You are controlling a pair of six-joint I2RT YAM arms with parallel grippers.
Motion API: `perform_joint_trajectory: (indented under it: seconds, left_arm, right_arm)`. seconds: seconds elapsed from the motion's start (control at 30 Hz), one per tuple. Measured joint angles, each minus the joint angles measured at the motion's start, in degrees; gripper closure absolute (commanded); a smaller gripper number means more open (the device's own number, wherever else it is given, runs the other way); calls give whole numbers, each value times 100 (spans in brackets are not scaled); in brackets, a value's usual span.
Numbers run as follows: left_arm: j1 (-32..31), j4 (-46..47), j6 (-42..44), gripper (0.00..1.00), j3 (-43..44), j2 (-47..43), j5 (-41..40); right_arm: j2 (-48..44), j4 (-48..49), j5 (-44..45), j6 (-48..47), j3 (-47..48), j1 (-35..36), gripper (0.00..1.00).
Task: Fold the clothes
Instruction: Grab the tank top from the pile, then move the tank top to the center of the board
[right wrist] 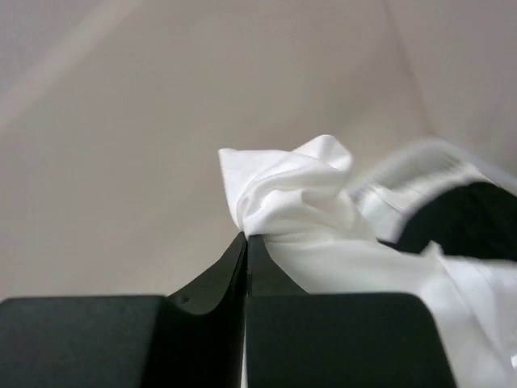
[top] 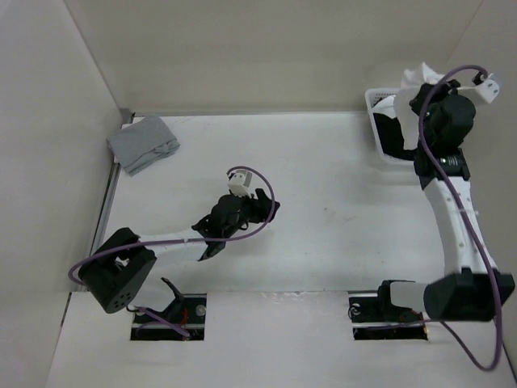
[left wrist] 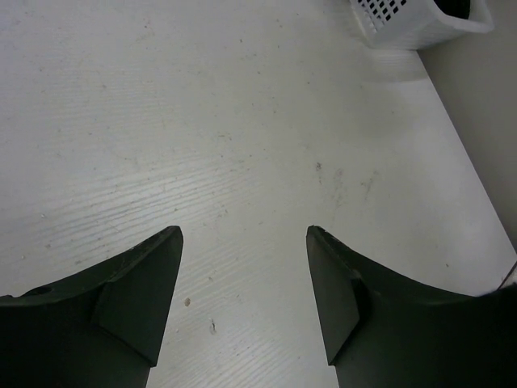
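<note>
The clothes point(right wrist: 291, 194), a bunched piece of thin white fabric, rise from the white basket point(top: 376, 121) at the back right. My right gripper point(right wrist: 246, 237) is shut on a fold of them, fingers pressed together with the cloth pinched at the tips. In the top view the white fabric point(top: 417, 79) hangs by the right gripper point(top: 420, 99) above the basket; its straps do not show. My left gripper point(top: 269, 208) hovers over the middle of the table, open, and nothing lies between its fingers point(left wrist: 153, 275).
A grey folded garment point(top: 144, 143) lies at the back left corner. Black clothing point(right wrist: 460, 218) sits in the basket point(left wrist: 404, 24). Walls close the table at the back and on both sides.
</note>
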Motion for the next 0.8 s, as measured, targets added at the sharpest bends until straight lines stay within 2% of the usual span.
perform_joint_trajectory:
  seconds: [0.07, 0.17, 0.27, 0.33, 0.37, 0.43, 0.5, 0.53, 0.57, 0.6, 0.67, 0.7, 0.73, 0.8]
  left_arm:
    - [92, 24, -55, 38, -57, -24, 7]
    - [289, -44, -168, 37, -153, -197, 33]
    - [691, -258, -396, 37, -291, -804, 42]
    - [1021, -409, -533, 37, -382, -1421, 28]
    - [1130, -455, -575, 37, -417, -1655, 13]
    - [1362, -590, -643, 37, -448, -2076, -22]
    - [1644, -848, -693, 39, -479, -2474, -26]
    - [1718, -957, -702, 40, -485, -2564, -37]
    - [1801, -1128, -708, 43, -490, -2625, -74]
    - [1821, -1226, -710, 44, -490, -2614, -87]
    - [1685, -1427, -708, 53, -490, -2461, -101]
    - [1502, -1539, -691, 56, -490, -2299, -101]
    - [1220, -1676, -634, 57, -487, -2079, -129]
    - [850, -1847, -527, 57, -479, -1834, -138]
  right_arm:
    - [-656, 192, -57, -15, 197, 535, 97]
    - [-1054, 326, -188, -28, 446, 1174, 93]
    - [-1443, 457, -363, -11, 247, 2065, 84]
    - [-1705, 557, -476, 101, -343, 2544, 61]
    - [-1864, 907, -538, 264, -1056, 2870, 55]
    - [-1821, 979, -667, 507, -2070, 3154, 37]
    - [-1244, 855, -767, 723, -3191, 3388, 27]
    - [-938, 645, -752, 809, -3569, 3438, 27]
    - [-745, 374, -717, 866, -3880, 3460, 31]
    - [-638, -50, -647, 903, -4266, 3495, 44]
    - [-741, -463, -485, 940, -4529, 3539, 74]
    - [-846, -507, -435, 962, -4546, 3563, 82]
    - [-975, -507, -402, 949, -4542, 3593, 84]
    - [-1233, -501, -284, 1054, -4520, 3681, 79]
